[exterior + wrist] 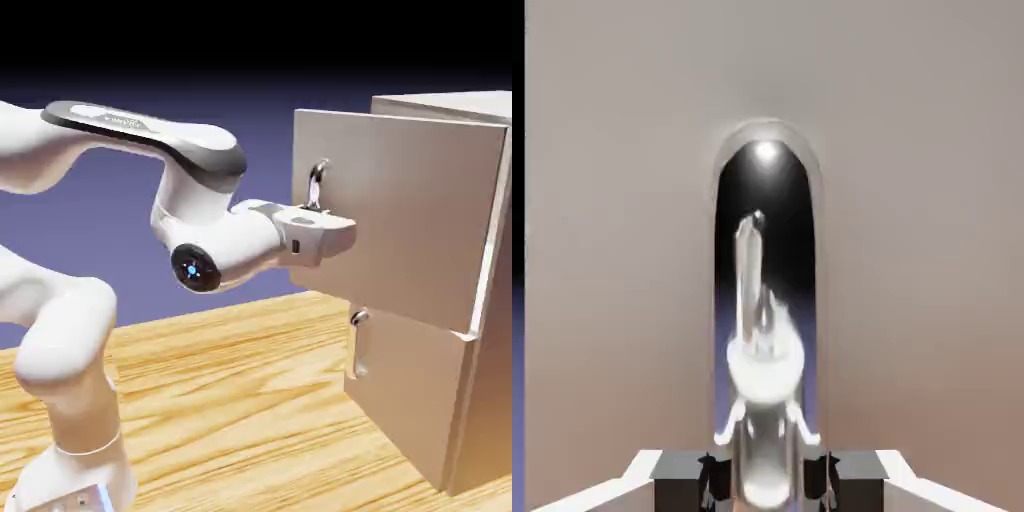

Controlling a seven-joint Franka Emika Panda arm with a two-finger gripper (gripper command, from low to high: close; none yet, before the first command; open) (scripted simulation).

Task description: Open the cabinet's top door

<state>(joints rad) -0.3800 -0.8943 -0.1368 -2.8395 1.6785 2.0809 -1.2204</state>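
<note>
The beige-grey cabinet (480,300) stands at the exterior view's right. Its top door (410,210) is swung partly outward, its free edge standing away from the cabinet body. A vertical silver bar handle (316,185) sits near that edge. My gripper (322,225) is shut on the lower part of the handle. In the hand view the shiny handle (762,330) runs up the middle between the two dark fingertips (712,478), with the flat door panel (912,250) filling the picture behind it.
The shorter lower door (405,390) with its small handle (358,318) sits closed against the cabinet body. The wooden table (240,400) spreads beneath the arm. My arm's elbow and forearm reach in from the exterior view's left.
</note>
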